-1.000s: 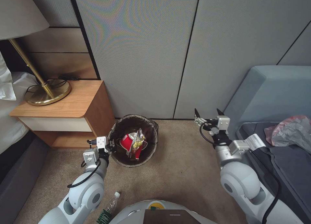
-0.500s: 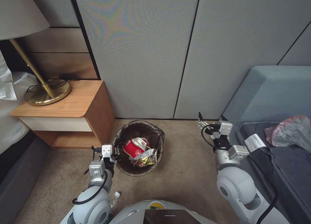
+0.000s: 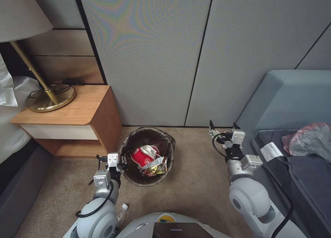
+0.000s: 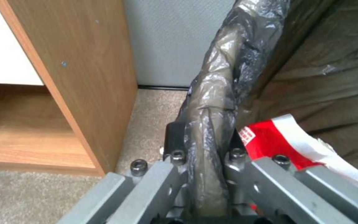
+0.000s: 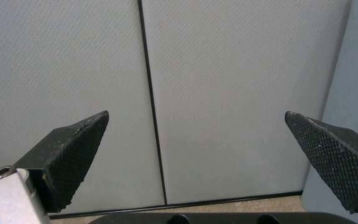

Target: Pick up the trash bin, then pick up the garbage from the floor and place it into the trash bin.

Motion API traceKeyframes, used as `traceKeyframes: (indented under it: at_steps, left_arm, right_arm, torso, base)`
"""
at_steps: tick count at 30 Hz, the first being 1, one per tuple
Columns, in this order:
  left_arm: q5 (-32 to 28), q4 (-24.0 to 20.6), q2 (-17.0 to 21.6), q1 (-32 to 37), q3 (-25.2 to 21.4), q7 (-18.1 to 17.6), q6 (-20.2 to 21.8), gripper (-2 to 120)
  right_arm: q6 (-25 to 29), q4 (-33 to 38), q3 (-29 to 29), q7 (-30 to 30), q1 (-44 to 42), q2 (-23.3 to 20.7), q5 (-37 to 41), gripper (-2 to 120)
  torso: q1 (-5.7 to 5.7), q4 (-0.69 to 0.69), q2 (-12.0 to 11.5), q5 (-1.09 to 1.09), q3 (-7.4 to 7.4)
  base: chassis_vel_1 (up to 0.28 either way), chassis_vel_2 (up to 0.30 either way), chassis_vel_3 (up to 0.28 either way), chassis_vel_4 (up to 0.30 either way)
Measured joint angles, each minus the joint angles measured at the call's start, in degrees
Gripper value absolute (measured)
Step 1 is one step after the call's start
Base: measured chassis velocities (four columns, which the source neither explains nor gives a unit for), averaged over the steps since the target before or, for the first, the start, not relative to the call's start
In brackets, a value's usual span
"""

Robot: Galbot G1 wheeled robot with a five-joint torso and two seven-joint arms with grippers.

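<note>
The trash bin (image 3: 148,155) has swung from hanging tilted by the nightstand (image 3: 69,117) to sitting nearly level, a little farther from its side panel, and the red paper cup (image 3: 143,156) and gold snack wrapper (image 3: 155,166) inside have slid flat. I judge the pick-up done; collecting litter comes next. My left gripper (image 3: 119,164) is clamped on the bin's left rim, fingers (image 4: 175,141) pinching the bag liner (image 4: 212,102) folded over it, one inside, one outside. My right gripper (image 3: 222,126) hangs on the far side of the bin from the nightstand, jaws spread wide, empty. A plastic bottle (image 3: 120,214) lies on the carpet by my base, nearer me than the bin.
</note>
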Motion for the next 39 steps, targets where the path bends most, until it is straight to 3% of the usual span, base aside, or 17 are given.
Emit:
traceKeyframes:
  at_steps: [39]
  left_arm:
    - [0.0, -1.1, -0.7, 3.5, -1.2, -0.2, -0.6, 0]
  right_arm:
    - [-0.6, -1.0, -3.0, 0.4, 0.6, 1.9, -1.3, 100]
  torso:
    - [0.00, 0.00, 0.0, 0.00, 0.00]
  base:
    - [0.008, 0.007, 0.006, 0.008]
